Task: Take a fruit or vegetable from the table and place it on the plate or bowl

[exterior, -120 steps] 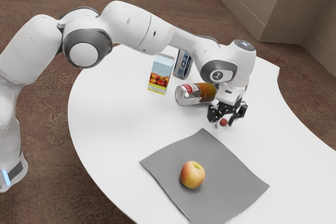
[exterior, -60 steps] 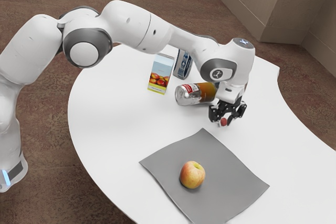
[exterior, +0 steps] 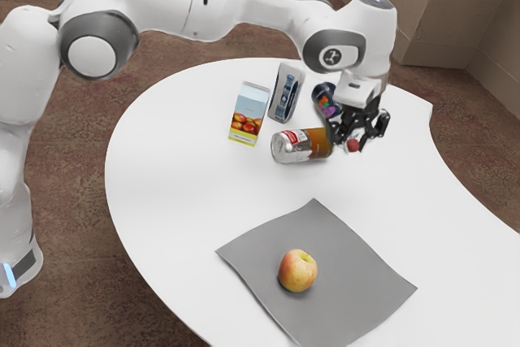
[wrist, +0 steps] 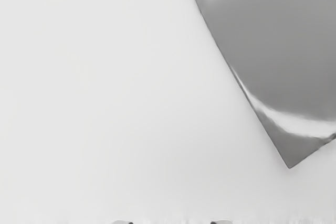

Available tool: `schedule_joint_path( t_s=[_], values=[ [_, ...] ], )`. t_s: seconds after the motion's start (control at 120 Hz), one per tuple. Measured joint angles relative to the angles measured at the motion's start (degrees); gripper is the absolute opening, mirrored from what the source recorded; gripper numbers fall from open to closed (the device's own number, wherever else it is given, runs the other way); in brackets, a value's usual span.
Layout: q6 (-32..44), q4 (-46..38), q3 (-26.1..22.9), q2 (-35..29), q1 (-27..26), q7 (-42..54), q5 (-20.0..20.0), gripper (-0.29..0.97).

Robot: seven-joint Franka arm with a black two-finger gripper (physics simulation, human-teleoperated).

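Holding small red fruit (exterior: 354,146), claw (exterior: 355,143) pinched shut on it, just beside tipped-over can (exterior: 302,143). Apple (exterior: 297,271) sitting on grey mat (exterior: 357,286).

The table (exterior: 179,193) under the gripper (exterior: 356,139) is showing a smooth, white, satin top. The grey mat (wrist: 273,51) near the gripper is appearing as a thin sheet, its edge catching a soft sheen. The gripper is appearing matt black around a smooth red fruit (exterior: 353,145). The arm (exterior: 227,6) is reflecting light like glossy white plastic. The can (exterior: 302,143) beside the gripper is looking like shiny metal with an orange-brown print.
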Motion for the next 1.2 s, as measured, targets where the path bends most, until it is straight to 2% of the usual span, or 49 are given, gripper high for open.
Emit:
schedule_joint_path(
  t_s=[0.05,0.133,0.192,0.25,0.367,0.567,0.917,1.2],
  values=[
    [-1.26,-3.52,0.08,-5.48,0.03,0.1,0.01,0.14],
    [-2.12,-15.21,0.06,-18.34,0.37,0.2,-0.03,0.15],
    [-2.74,-20.82,0.04,-22.13,-0.24,0.25,-0.12,0.14],
    [-3.15,-24.5,0.04,-23.74,-3.86,0.28,-0.72,0.13],
    [-3.62,-27.92,0.05,-24.45,-11.52,0.14,-2.21,0.13],
    [-3.84,-29.27,0.05,-24.24,-16.13,-0.36,-4.24,0.13],
    [-0.66,-28.8,-0.3,-20.7,-16.51,-1.18,-5.23,0.13],
    [0.59,-28.78,-0.31,-19.99,-14.66,-1.55,-4.89,0.13]
  ],
)
